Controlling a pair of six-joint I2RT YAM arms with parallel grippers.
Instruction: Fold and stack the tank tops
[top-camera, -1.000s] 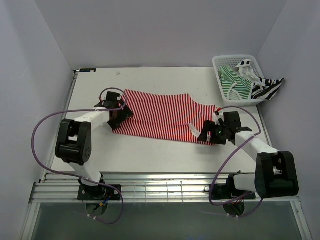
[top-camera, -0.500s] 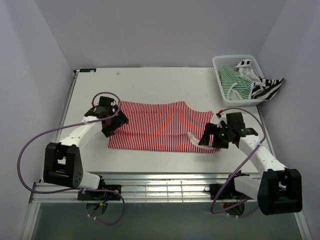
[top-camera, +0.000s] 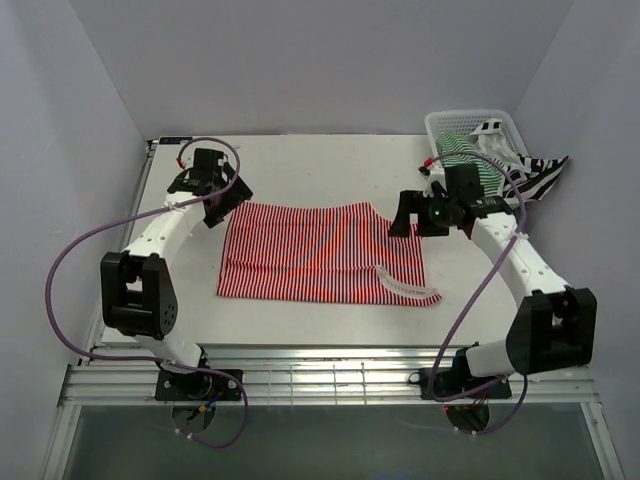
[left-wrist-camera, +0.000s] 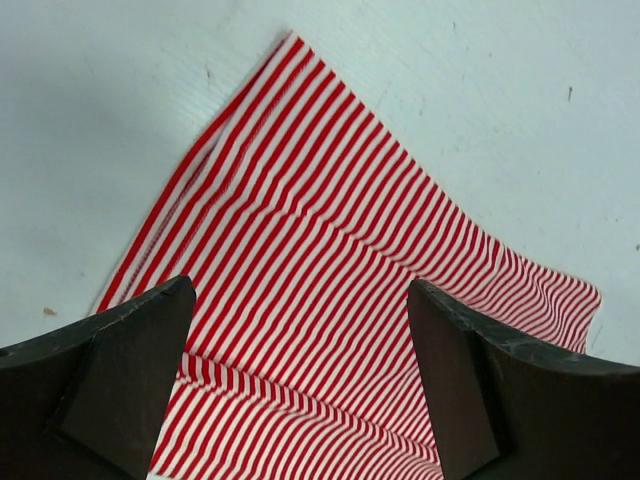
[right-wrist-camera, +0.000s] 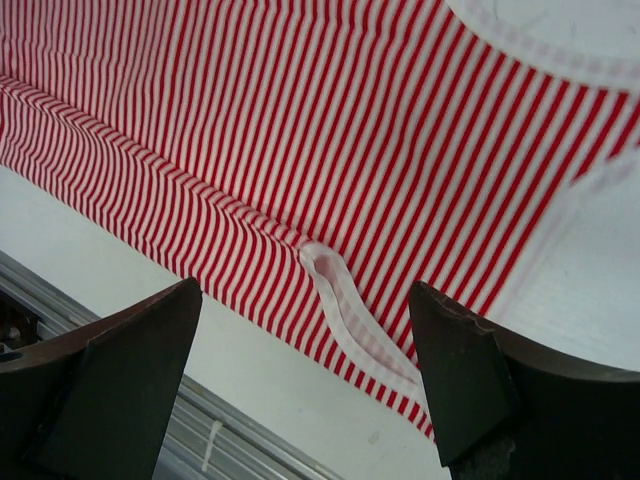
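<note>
The red-and-white tank top (top-camera: 320, 250) lies flat in the middle of the table (top-camera: 300, 160), doubled over with a soft crease running along it. A white-trimmed strap (top-camera: 400, 285) curls near its near-right corner.

The left gripper (top-camera: 226, 200) hovers over the far-left corner, fingers spread wide and holding nothing. The right gripper (top-camera: 415, 220) hangs over the far-right edge, its fingers just as wide apart and empty.

Well apart, at the far-right corner, sits a white lattice basket (top-camera: 475, 115). The green-and-white top (top-camera: 453, 146) is bunched inside it, and the black-and-white top (top-camera: 540, 175) spills over its right rim. From above, the right arm crosses the basket's near-left side and hides part of it.

Purple cables (top-camera: 70, 260) loop beside each arm.
</note>
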